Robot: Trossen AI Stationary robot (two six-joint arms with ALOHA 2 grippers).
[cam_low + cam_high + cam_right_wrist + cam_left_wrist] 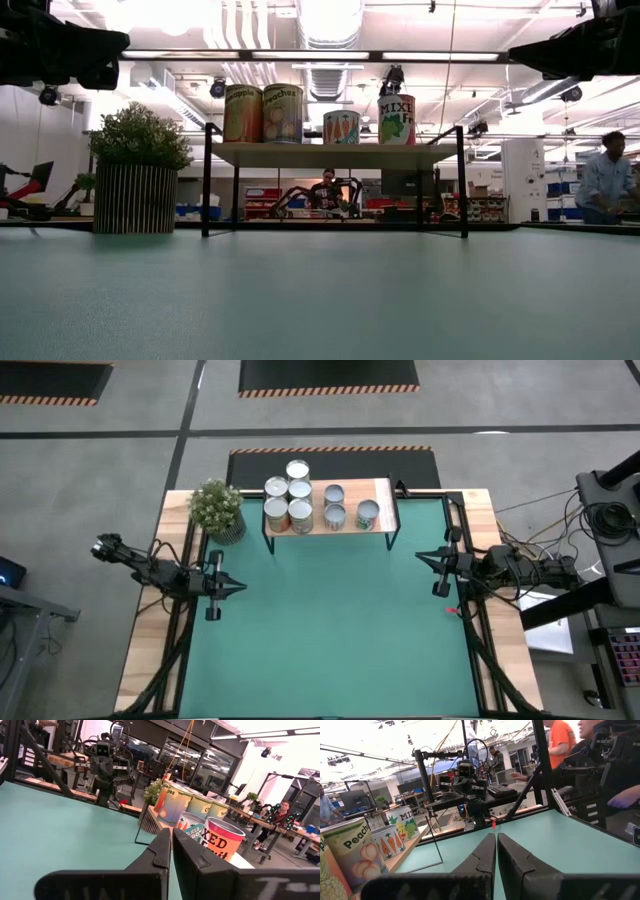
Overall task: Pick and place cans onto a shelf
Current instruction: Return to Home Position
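Several cans (300,505) stand upright on the light-wood shelf (382,492) at the table's far edge; one more can (298,470) stands on the shelf's far edge. In the low view the cans (264,113) stand along the shelf board (330,153). My left gripper (240,587) is shut and empty at the table's left side. My right gripper (421,557) is shut and empty at the table's right side. Both hover well clear of the shelf. The cans also show in the left wrist view (357,852) and the right wrist view (220,837).
A potted green plant (217,508) stands just left of the shelf at the far left corner. The green table top (330,630) lies between the two arms. People show in the room beyond the table.
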